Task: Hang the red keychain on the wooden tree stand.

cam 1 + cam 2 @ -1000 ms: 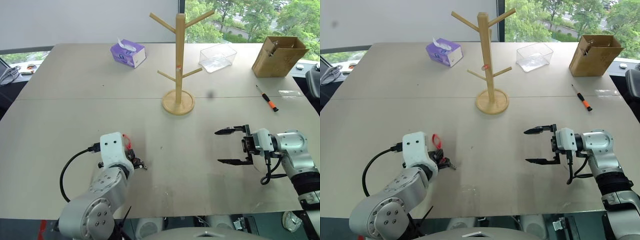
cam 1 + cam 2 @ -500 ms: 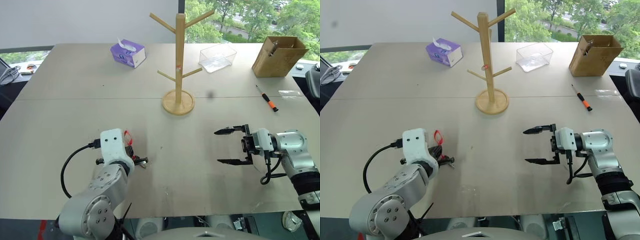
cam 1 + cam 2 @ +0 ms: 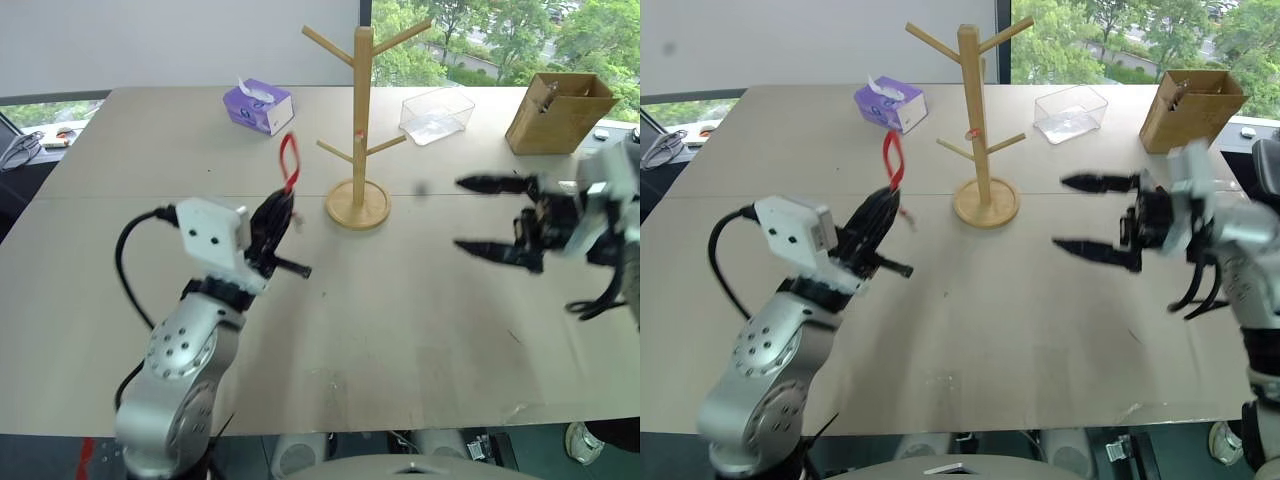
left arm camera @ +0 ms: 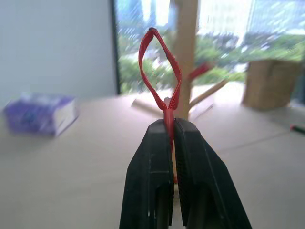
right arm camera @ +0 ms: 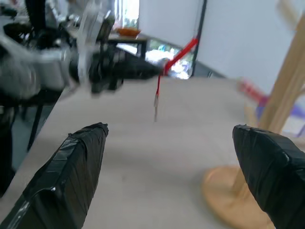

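I have the red keychain [image 3: 289, 162] pinched at its lower end in my left gripper [image 3: 280, 212], loop standing upright, just short of the wooden tree stand [image 3: 361, 110] on the side away from the brown box; the left arm is the nearer one. My right gripper [image 3: 492, 215] hangs wide and empty between stand and box. The ring and key are blurred, and I can't judge which peg the loop lines up with.

This looks like an office or test room on an upper floor. A broad grey table [image 3: 420, 340] stands against a big window [image 3: 490, 30] with treetops outside and a plain white wall beside it. A tissue box [image 3: 257, 107] sits near the table's far edge, and a side desk [image 3: 30, 140] with cables stands past its left edge.
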